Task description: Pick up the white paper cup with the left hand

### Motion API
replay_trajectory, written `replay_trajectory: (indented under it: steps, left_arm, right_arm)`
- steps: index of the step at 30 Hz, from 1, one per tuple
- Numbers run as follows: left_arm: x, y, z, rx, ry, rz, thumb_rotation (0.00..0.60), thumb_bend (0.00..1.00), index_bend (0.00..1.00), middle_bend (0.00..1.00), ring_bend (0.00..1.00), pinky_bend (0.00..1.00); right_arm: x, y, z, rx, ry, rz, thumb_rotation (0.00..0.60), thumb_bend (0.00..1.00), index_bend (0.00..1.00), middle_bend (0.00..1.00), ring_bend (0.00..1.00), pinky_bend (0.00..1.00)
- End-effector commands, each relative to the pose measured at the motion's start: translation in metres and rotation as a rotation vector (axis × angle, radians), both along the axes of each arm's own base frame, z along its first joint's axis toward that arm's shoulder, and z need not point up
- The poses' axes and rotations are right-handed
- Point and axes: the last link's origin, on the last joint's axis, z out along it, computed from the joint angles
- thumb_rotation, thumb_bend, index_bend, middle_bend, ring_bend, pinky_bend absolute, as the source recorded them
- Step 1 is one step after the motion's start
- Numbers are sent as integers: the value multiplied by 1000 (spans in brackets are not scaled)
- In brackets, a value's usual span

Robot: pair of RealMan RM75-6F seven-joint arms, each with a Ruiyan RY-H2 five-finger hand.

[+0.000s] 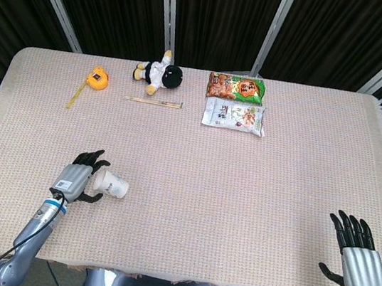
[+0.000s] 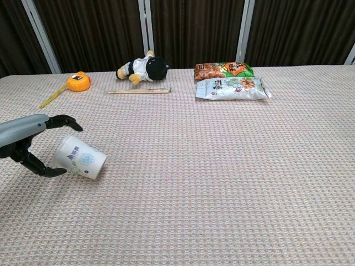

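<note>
The white paper cup (image 1: 111, 184) (image 2: 81, 158) lies tipped on its side on the cloth at the near left, with its mouth facing my left hand (image 1: 74, 181) (image 2: 25, 143) and its base pointing right. The fingers of that hand arch wide around the cup's rim end. The thumb tip sits by the lower rim and the upper fingers stand clear above it, so no firm grip shows. My right hand (image 1: 357, 258) hovers at the near right corner with spread fingers and holds nothing. The chest view does not show it.
Along the far side lie an orange tape measure (image 1: 97, 77), a plush toy (image 1: 160, 72), chopsticks (image 1: 153, 101) and two snack bags (image 1: 234, 101). The woven tablecloth (image 1: 241, 194) covers the whole table, whose near edge runs just behind my left wrist.
</note>
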Motion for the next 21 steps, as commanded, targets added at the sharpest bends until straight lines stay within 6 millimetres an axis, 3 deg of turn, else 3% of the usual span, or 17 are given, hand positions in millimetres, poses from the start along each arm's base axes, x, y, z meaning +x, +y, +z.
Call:
replay_trajectory:
  steps: [1, 7, 13, 21]
  left_arm:
    - [2, 0, 5, -20, 75, -12, 600, 186, 1, 0, 0, 0]
    - [19, 3, 3, 1, 134, -66, 600, 183, 13, 0, 0, 0]
    - [37, 4, -5, 33, 230, -134, 600, 182, 190, 0, 0, 0]
    - [47, 5, -22, 26, 373, -137, 600, 182, 210, 0, 0, 0]
  right_arm:
    - [0, 0, 0, 1, 1, 0, 600, 14, 0, 0, 0, 0]
    - [0, 0, 0, 0, 1, -1, 600, 16, 0, 0, 0, 0]
    - [0, 0, 1, -1, -1, -1, 600, 15, 0, 0, 0, 0]
    - [0, 0, 2, -3, -7, 1, 600, 15, 0, 0, 0, 0]
